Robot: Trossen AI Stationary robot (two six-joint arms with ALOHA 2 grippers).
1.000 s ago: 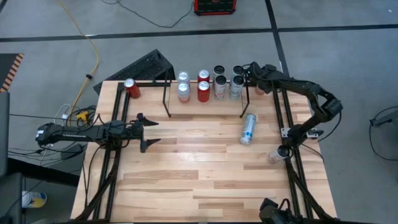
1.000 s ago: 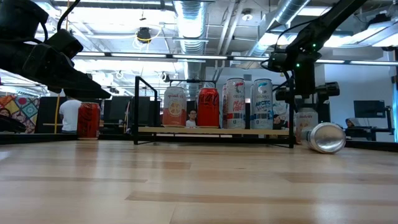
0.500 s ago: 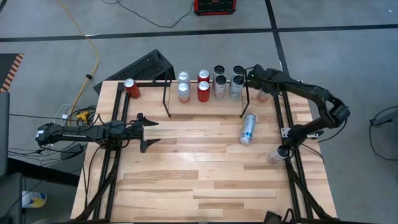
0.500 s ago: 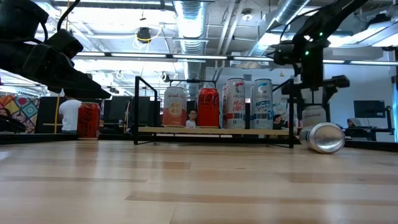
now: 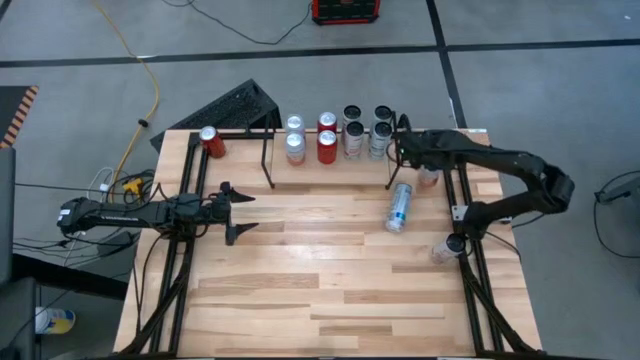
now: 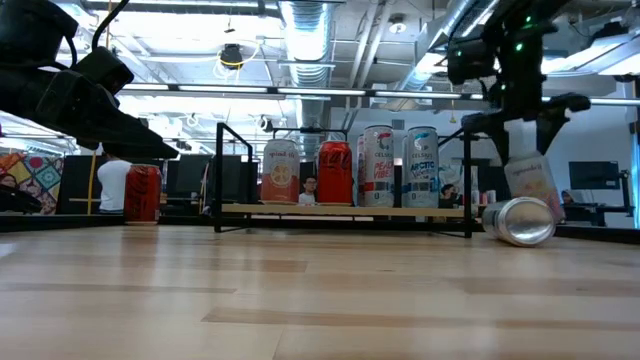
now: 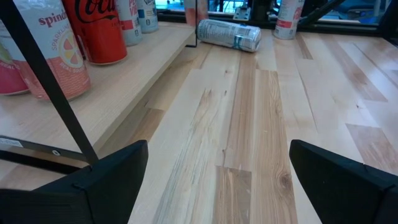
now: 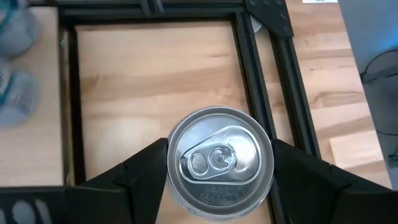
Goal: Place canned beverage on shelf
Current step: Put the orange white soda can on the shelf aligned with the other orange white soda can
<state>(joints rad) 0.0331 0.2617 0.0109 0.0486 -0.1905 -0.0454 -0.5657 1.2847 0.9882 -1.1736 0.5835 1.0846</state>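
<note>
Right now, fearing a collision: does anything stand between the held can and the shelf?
Yes. The can, held in the right jaws, hangs just off the shelf's right end; that end's black upright stands between them, and standing cans already line the board beside it.

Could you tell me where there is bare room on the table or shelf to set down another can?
The table is bare in front of the lying can. The shelf has bare board at its left end; its right half is crowded with cans.
</note>
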